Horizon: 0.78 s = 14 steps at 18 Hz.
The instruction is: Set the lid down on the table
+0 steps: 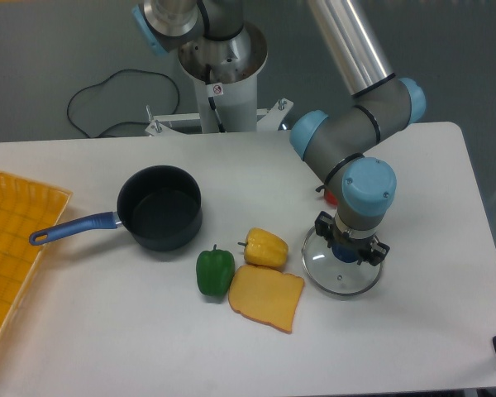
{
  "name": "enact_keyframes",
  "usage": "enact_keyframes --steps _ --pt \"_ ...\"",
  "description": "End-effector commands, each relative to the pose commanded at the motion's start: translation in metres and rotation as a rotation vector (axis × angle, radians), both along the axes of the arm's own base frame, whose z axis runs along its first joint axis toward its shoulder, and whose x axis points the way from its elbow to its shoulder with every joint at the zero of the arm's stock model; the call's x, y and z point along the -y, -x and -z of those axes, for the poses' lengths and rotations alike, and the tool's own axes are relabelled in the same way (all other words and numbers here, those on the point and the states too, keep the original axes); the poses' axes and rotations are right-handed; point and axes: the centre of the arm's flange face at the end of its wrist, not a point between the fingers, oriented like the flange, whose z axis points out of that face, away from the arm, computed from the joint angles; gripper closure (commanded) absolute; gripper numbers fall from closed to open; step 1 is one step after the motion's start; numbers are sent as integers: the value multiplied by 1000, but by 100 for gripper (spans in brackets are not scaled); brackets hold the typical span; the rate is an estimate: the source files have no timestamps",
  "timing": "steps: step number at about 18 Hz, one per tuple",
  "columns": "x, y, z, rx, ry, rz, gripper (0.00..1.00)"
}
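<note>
The table (413, 331) is plain white. The lid (341, 273) is clear glass with a thin silver rim. The pot (159, 207) is dark, near black, with a blue handle (74, 227). One pepper (214, 270) is green, the other pepper (265, 246) yellow. The flat slice (266, 297) is orange-yellow with a darker edge. The tray (12, 248) is yellow-orange with a grid pattern. The arm (355, 136) is silver and grey with light blue caps. The cable (116, 99) is black against a grey floor.
</note>
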Motion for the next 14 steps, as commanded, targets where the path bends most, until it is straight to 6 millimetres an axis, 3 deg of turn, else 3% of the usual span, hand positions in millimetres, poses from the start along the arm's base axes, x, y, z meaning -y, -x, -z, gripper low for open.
enact_keyframes --steps 14 --pt "-1 -1 2 3 1 2 51"
